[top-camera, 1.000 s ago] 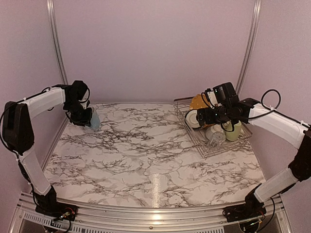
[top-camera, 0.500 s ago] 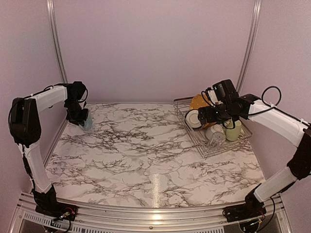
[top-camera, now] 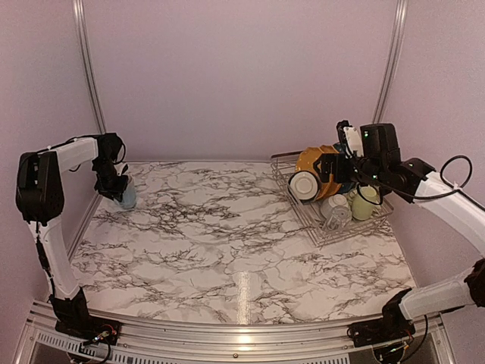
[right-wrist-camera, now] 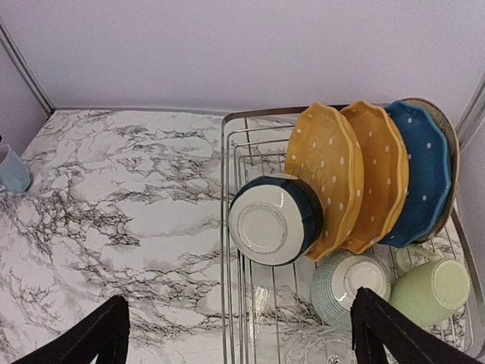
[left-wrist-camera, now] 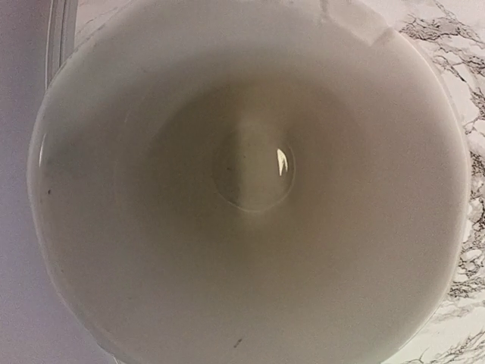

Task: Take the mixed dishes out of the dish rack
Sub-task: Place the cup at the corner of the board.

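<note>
The dish rack (top-camera: 324, 230) stands at the back right. In the right wrist view the rack (right-wrist-camera: 225, 250) holds two mustard-yellow dotted plates (right-wrist-camera: 327, 174), a blue dotted plate (right-wrist-camera: 420, 174), a cream plate (right-wrist-camera: 452, 144) behind them, a white-bottomed bowl (right-wrist-camera: 271, 221), a pale-green mug (right-wrist-camera: 432, 288) and a clear glass (right-wrist-camera: 318, 350). My right gripper (top-camera: 333, 165) is open and empty above the rack's near-left part, and shows open in its own view (right-wrist-camera: 239, 307). My left gripper (top-camera: 114, 188) holds the light-blue mug (top-camera: 127, 195) at the table's back left. The mug's white inside (left-wrist-camera: 250, 182) fills the left wrist view and hides the fingers.
A small green-striped bowl (right-wrist-camera: 348, 284) lies in the rack beside the pale-green mug. The left wall and its metal rail (top-camera: 89, 76) run close beside the left gripper. The marble tabletop (top-camera: 227, 243) stretches between the two arms.
My left gripper has carried the light-blue mug leftward, closer to the left wall. My right gripper has lifted and drawn back to the right, away from the bowl in the rack.
</note>
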{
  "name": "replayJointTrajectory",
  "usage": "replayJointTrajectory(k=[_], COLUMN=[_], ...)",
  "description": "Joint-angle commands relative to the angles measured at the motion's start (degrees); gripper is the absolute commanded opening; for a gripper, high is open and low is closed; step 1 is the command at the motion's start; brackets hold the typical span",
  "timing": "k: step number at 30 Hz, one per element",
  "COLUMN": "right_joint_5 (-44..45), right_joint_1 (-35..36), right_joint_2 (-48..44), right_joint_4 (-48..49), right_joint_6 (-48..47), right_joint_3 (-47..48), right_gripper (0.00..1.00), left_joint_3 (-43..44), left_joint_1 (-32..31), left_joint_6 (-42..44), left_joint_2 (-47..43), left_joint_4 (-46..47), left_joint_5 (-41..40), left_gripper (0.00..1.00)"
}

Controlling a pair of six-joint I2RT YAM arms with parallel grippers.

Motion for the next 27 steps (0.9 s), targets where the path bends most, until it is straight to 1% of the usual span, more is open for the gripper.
replayJointTrajectory(k=[1, 7, 8, 12, 15, 18, 20, 22, 25, 27], right_joint_5=[4.1, 2.8, 2.6, 0.6, -1.5, -2.0, -1.6, -1.6, -0.7, 0.7], right_joint_1=[-0.4, -0.3, -0.4, -0.4, -0.4, -0.4, -0.4, -0.4, -0.4, -0.4], right_joint_2=[-2.3, 0.0, 0.6, 2.7, 3.1, 3.4, 3.9, 4.2, 4.4, 4.7], right_joint_4=[3.0, -0.5, -1.2, -2.5, -1.7, -1.0, -1.1, -1.8, -2.5, -3.1], right_joint_6=[-1.0, -1.8, -1.9, -2.1, -2.1, -2.0, -1.9, -2.3, -3.2, -3.9], right_joint_3=[-0.2, 2.6, 3.0, 3.9, 3.7, 3.6, 4.0, 4.4, 4.2, 4.1], right_gripper=[0.99, 0.99, 0.98, 0.99, 0.98, 0.98, 0.98, 0.99, 0.99, 0.98], left_joint_3=[-0.5, -2.6, -3.2, -5.7, -6.5, -6.6, -6.8, -7.1, -8.5, -9.8], left_joint_1=[-0.1, -0.1, -0.1, -0.1, -0.1, -0.1, -0.1, -0.1, -0.4, -0.7], left_joint_6=[3.1, 2.8, 2.7, 3.0, 2.7, 2.6, 2.0, 1.2, -0.8, -2.0], left_joint_2=[1.5, 0.8, 0.5, -1.0, -2.2, -3.4, -4.6, -6.2, -10.0, -13.4], left_joint_4=[3.1, 5.3, 5.7, 6.5, 6.9, 6.8, 6.9, 6.9, 7.7, 8.5], left_joint_5=[0.9, 1.0, 0.4, -0.7, -1.2, -1.8, -3.6, -5.1, -4.6, -3.5], left_gripper=[0.00, 0.00, 0.02, 0.19, 0.28, 0.36, 0.43, 0.47, 0.53, 0.61])
